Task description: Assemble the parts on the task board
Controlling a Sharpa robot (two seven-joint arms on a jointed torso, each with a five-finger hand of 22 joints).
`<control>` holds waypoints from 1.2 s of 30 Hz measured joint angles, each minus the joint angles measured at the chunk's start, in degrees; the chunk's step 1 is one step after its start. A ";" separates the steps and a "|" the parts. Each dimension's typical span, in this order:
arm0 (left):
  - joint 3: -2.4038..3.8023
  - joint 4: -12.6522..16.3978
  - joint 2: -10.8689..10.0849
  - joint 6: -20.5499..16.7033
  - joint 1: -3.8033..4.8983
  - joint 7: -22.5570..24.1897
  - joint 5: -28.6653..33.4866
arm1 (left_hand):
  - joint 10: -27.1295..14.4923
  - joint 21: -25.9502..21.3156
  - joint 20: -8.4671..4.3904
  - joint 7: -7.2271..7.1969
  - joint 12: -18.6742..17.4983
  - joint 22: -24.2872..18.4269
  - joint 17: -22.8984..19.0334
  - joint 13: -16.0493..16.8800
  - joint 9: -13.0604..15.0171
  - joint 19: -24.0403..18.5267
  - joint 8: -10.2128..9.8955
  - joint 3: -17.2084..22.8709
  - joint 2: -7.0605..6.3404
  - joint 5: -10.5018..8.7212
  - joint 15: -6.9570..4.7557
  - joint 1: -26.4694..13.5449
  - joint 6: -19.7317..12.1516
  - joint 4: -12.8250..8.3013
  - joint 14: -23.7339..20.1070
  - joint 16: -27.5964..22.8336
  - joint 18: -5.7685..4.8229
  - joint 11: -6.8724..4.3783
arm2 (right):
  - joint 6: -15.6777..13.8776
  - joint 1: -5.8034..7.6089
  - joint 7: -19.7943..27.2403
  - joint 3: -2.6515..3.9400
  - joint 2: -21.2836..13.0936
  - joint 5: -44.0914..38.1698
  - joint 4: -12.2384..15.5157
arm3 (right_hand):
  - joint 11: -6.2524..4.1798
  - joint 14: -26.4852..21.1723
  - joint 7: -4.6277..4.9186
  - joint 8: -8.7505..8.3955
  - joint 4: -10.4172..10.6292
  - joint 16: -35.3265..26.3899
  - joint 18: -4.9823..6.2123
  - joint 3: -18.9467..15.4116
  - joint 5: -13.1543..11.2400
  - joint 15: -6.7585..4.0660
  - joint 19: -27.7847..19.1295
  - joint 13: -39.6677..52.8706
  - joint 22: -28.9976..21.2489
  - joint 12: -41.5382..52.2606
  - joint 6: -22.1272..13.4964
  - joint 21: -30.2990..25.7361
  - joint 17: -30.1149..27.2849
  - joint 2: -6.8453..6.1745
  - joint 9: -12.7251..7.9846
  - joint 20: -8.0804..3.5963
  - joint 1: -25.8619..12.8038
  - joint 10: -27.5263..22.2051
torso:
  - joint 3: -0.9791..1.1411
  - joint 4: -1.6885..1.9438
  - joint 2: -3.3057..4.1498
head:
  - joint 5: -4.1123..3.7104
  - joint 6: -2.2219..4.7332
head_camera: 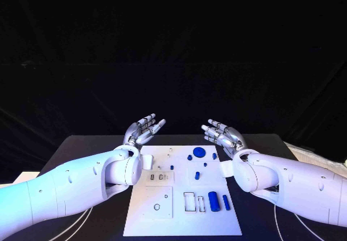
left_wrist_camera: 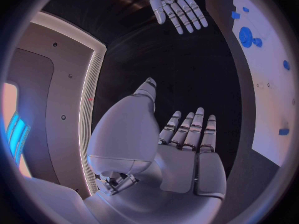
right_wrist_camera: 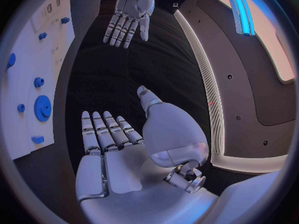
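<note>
Both hands empty, fingers apart: left hand (head_camera: 142,129), right hand (head_camera: 223,134), raised over worktop's far edge | white board (head_camera: 166,221) mid-worktop, blue parts (head_camera: 214,200) loose on it | step: assembly not begun | next: lower one hand onto a part.

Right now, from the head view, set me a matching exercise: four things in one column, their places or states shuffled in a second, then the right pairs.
Things:
1. left hand
2. right hand
3. large blue round part
4. blue cylinder

Places or states:
A. lies near the board's near right corner
B. open, raised beyond the board's far left corner
C. sits near the board's far edge
D. open, raised beyond the board's far right corner

Pairs on the task board: 1-B, 2-D, 3-C, 4-A.
</note>
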 measured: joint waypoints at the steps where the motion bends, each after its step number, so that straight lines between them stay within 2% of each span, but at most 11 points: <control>1: 0.00 -0.04 0.01 0.36 0.01 0.00 -0.04 | 0.69 0.25 0.47 0.04 0.00 0.12 0.09 0.07 0.10 0.48 0.08 0.05 0.11 0.15 0.13 1.40 0.84 0.26 0.80 0.18 0.00 0.15 | 1.95 0.21 -0.56 -0.22 0.16 -0.72 -0.53 | 0.01 0.97 0.03 0.09 -0.59 0.27 0.00 0.16 0.00 0.01 0.84 0.07 0.11 0.18 0.69 0.27 0.09 0.02 0.08 0.09 0.79 0.90 | -0.01 -0.01 0.00 | 0.00 0.00; 5: -0.01 -0.11 0.02 1.39 0.03 0.00 -0.14 | 5.77 2.04 0.75 0.32 0.71 1.02 0.81 0.45 0.46 5.79 0.71 0.09 0.61 0.15 0.72 1.96 5.02 0.31 7.15 1.39 0.00 1.22 | 7.66 0.72 -2.16 -0.75 0.59 -2.88 -1.82 | -0.25 8.72 0.37 0.94 -3.31 1.78 1.32 1.13 0.00 -0.48 5.89 0.52 0.82 1.19 5.97 1.90 0.69 -0.16 0.56 0.23 3.99 7.49 | -0.01 -0.02 0.01 | 0.00 -0.01; 7: -0.01 -0.11 0.01 1.71 0.03 0.01 -0.17 | 11.23 4.46 0.74 0.57 1.53 2.24 1.59 0.87 0.77 13.51 1.45 -0.31 1.09 0.15 0.55 2.21 8.76 -0.10 14.44 3.05 0.12 1.28 | 9.89 0.85 -2.79 -0.94 0.73 -3.72 -2.23 | -0.62 13.02 0.64 1.55 -4.61 2.71 1.82 1.71 0.00 -0.98 8.96 0.76 1.23 1.86 9.90 2.96 0.97 -0.35 0.87 0.25 5.19 11.80 | -0.01 -0.02 0.01 | 0.00 -0.01; 9: -0.01 -0.11 0.01 2.00 0.03 0.01 -0.22 | 19.80 7.31 0.61 1.20 2.83 3.54 2.00 1.40 1.17 21.86 2.34 -0.79 1.67 0.15 -0.30 1.89 13.98 -0.57 19.16 4.37 1.34 0.77 | 12.07 0.98 -3.44 -1.08 0.84 -4.57 -2.63 | -1.27 17.74 1.17 2.33 -6.01 3.82 2.67 2.55 0.00 -1.74 12.55 0.96 1.70 2.69 15.23 4.28 1.20 -0.63 1.22 0.26 6.26 16.65 | -0.01 -0.02 0.01 | 0.00 -0.01; 10: -0.01 -0.11 0.01 2.07 0.03 0.01 -0.23 | 21.30 7.71 0.56 1.34 3.08 3.69 2.05 1.48 1.23 22.82 2.50 -0.85 1.82 0.15 -0.48 1.90 14.94 -0.64 19.84 4.59 1.33 0.65 | 12.62 1.01 -3.61 -1.11 0.86 -4.78 -2.71 | -1.37 18.32 1.26 2.37 -6.16 3.96 2.66 2.70 0.00 -1.85 12.98 0.98 1.76 2.77 15.92 4.44 1.23 -0.68 1.27 0.26 6.35 17.24 | -0.01 -0.02 0.01 | 0.00 -0.01; 12: -0.01 -0.06 -0.13 2.28 0.03 0.08 -0.28 | 27.19 10.03 0.28 2.14 4.28 4.54 2.48 1.80 1.79 27.70 3.82 -1.22 2.37 0.15 -1.72 1.82 21.71 -1.00 23.91 6.02 2.89 -0.24 | 13.69 1.19 -4.02 -1.11 0.86 -6.08 -3.04 | -1.97 21.87 1.89 2.90 -7.11 4.76 3.64 3.66 0.00 -2.52 15.58 0.99 2.07 3.34 20.07 5.45 1.38 -0.96 1.48 0.22 6.84 20.82 | -0.02 -0.02 0.03 | -0.01 -0.01; 13: -0.02 0.18 -0.54 2.45 0.10 0.29 -0.40 | 29.87 11.49 -0.07 2.89 5.03 5.06 2.80 1.93 2.10 30.60 4.75 -1.49 2.58 0.15 -2.60 1.95 25.56 -1.27 26.50 6.91 3.16 -0.95 | 13.57 1.49 -4.07 -0.93 0.75 -8.57 -3.73 | -2.33 23.95 2.28 2.98 -7.73 5.19 4.01 4.27 0.00 -2.93 17.12 1.06 2.25 3.54 22.42 6.09 1.46 -1.10 1.53 0.16 6.99 22.87 | -0.03 0.01 0.18 | -0.29 -0.07; 15: -0.01 0.31 -1.89 2.76 0.23 0.90 -0.68 | 32.60 12.95 -0.78 3.94 5.51 5.51 3.29 1.96 2.18 33.68 5.45 -1.81 2.85 0.15 -3.61 2.22 28.25 -1.59 29.68 7.86 3.14 -1.88 | 12.39 2.74 -4.10 -0.08 -0.29 -14.41 -5.41 | -2.80 26.68 2.74 2.98 -8.60 5.72 4.01 5.15 0.00 -3.53 19.07 1.07 2.46 3.69 25.28 6.95 1.57 -1.41 1.61 0.03 7.29 25.46 | -0.05 0.13 0.65 | -0.85 -0.24; 25: 0.00 2.79 -4.78 6.90 1.31 1.78 -3.74 | 37.46 14.67 -2.90 3.77 4.77 5.77 5.42 1.82 1.86 39.01 5.47 -1.32 3.45 0.15 -5.65 5.10 31.97 -5.38 36.25 8.15 3.13 -3.69 | 9.46 4.41 -5.54 0.53 -1.14 -29.63 -5.64 | -4.40 36.29 4.81 3.18 -11.60 6.40 4.88 9.29 -0.42 -5.82 25.86 1.14 3.27 3.83 32.88 10.31 2.03 -2.52 1.68 -1.41 6.91 33.47 | -0.41 0.51 2.81 | -1.58 0.24; 29: 0.19 5.01 -6.36 8.77 1.70 1.74 -5.16 | 38.37 14.79 -3.26 3.64 4.43 5.77 6.13 1.82 1.86 40.00 5.47 -1.31 3.37 0.15 -6.05 5.17 32.70 -5.70 37.48 8.12 3.11 -3.96 | 9.63 5.63 -7.57 0.75 -1.41 -34.67 -5.53 | -4.87 39.24 4.51 2.74 -12.28 6.85 4.88 10.43 -0.79 -6.64 28.60 1.25 3.91 3.49 34.18 12.13 2.33 -3.20 1.68 -2.30 6.66 35.39 | -0.59 0.66 3.96 | -1.87 0.68; 36: 0.95 10.18 -9.29 10.84 2.23 1.18 -4.97 | 39.47 15.96 -3.95 3.38 3.47 6.04 7.49 1.82 1.80 42.33 4.77 -1.57 3.37 0.15 -6.72 5.17 33.37 -5.96 39.33 8.11 3.10 -4.27 | 10.06 7.66 -12.80 0.97 -1.50 -46.12 -4.67 | -6.44 47.67 3.46 2.51 -12.62 9.44 4.88 10.71 -1.04 -9.35 35.21 1.37 7.79 3.16 36.34 19.85 4.28 -4.50 1.74 -5.58 7.06 39.74 | -1.04 0.88 6.35 | -2.42 1.47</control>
